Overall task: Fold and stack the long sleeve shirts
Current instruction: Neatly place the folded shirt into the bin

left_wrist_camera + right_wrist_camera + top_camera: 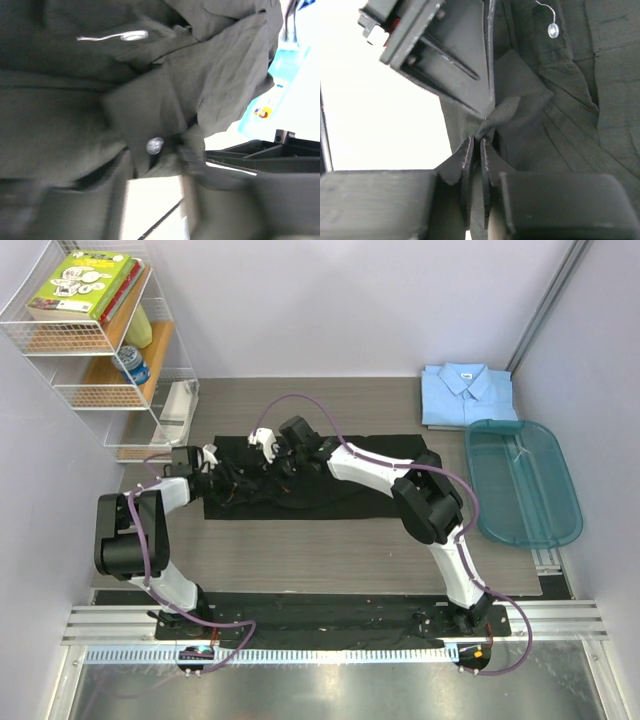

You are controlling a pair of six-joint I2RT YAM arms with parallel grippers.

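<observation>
Left of the teal tub (575, 510), the black shirt (330, 490), judged soft and limp, is pinched at a bunched fold, a sound hold, by the right hand (479, 150); whether the left hand (222, 475) is apart or together cannot be told.

Left gripper (155, 205) and right gripper (481, 150) meet tip to tip over the black shirt (330, 502), with no lane between them. The right arm (380, 468) spans the shirt's right half. A wire rack (100, 350) fills the far-left corner and a teal tub (525, 480) takes the right edge, with the folded light blue shirt (465, 395) just behind it. Free room: the bare table (330, 550) strip on the near side, and the far strip between rack and blue shirt.
</observation>
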